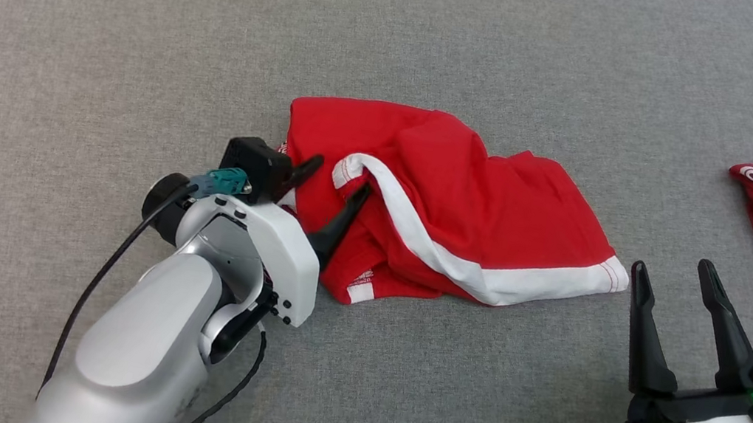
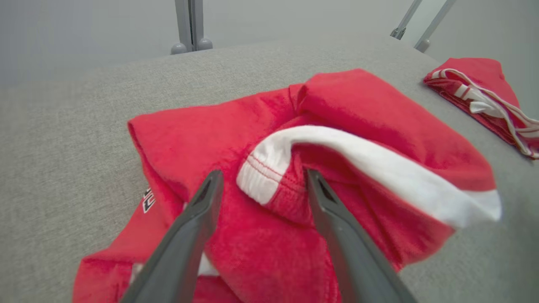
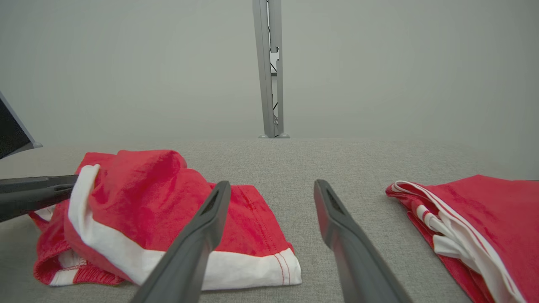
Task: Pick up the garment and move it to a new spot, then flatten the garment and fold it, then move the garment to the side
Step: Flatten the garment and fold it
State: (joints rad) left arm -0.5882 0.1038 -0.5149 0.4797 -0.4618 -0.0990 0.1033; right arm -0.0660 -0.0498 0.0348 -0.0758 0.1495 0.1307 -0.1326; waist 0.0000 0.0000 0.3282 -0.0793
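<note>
Left pincer (image 1: 341,176) agape astride the crumpled red garment (image 1: 483,197).

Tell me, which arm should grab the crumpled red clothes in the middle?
Left, probably. The left tool, open, straddles the white band of the garment; the right tool is open too, but off to its side.

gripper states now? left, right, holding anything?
Left gripper: open around a white-trimmed fold of the crumpled red garment, not closed on it.
Right gripper: open, holding nothing.
</note>
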